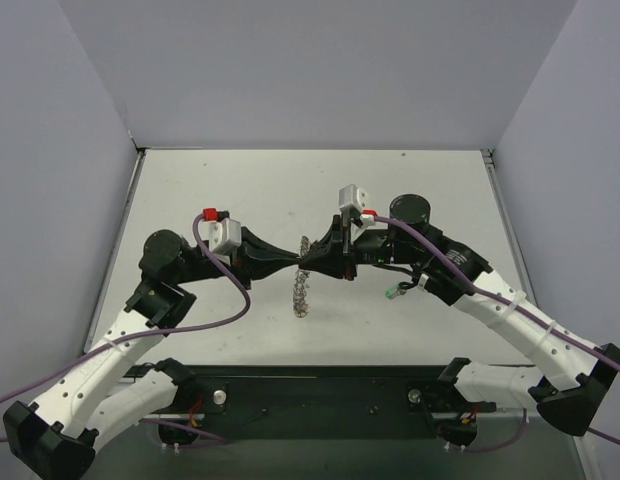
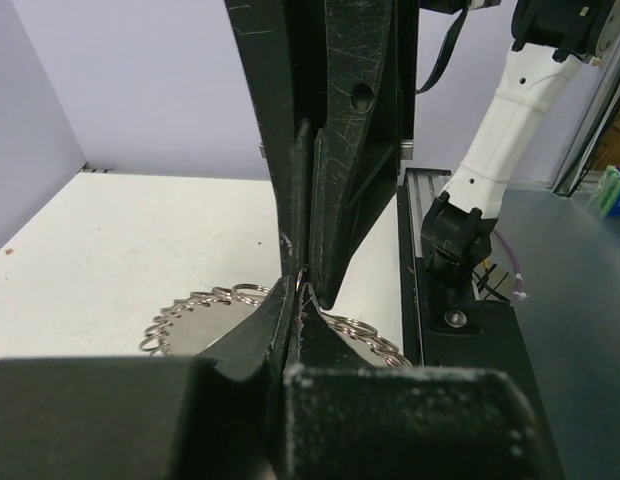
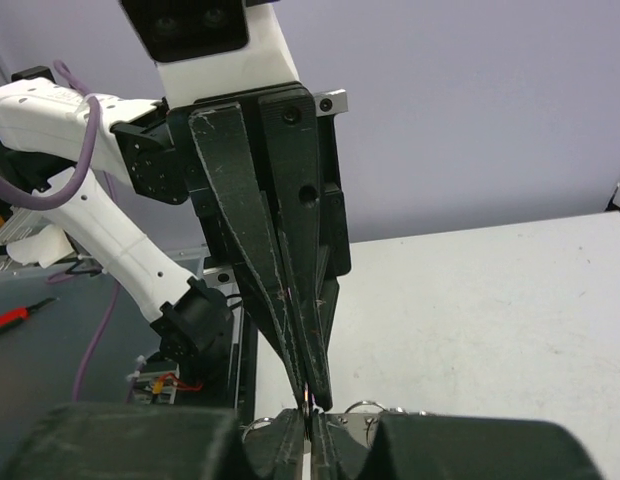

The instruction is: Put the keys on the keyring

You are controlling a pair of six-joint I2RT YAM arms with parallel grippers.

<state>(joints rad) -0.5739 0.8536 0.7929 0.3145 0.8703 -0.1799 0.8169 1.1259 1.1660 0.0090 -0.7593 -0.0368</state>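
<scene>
I watch from one fixed camera above and behind the arm bases, looking down across the whole table (image 1: 240, 180). The two wrist cameras sit very close and face each other. The left one looks straight at the right gripper (image 2: 308, 282), the right one at the left gripper (image 3: 310, 390). All three views share the keyring (image 1: 302, 292).

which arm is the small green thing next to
The right arm: the green piece, maybe a key, shows just beside its wrist, while the left arm is across the keyring from it.
</scene>
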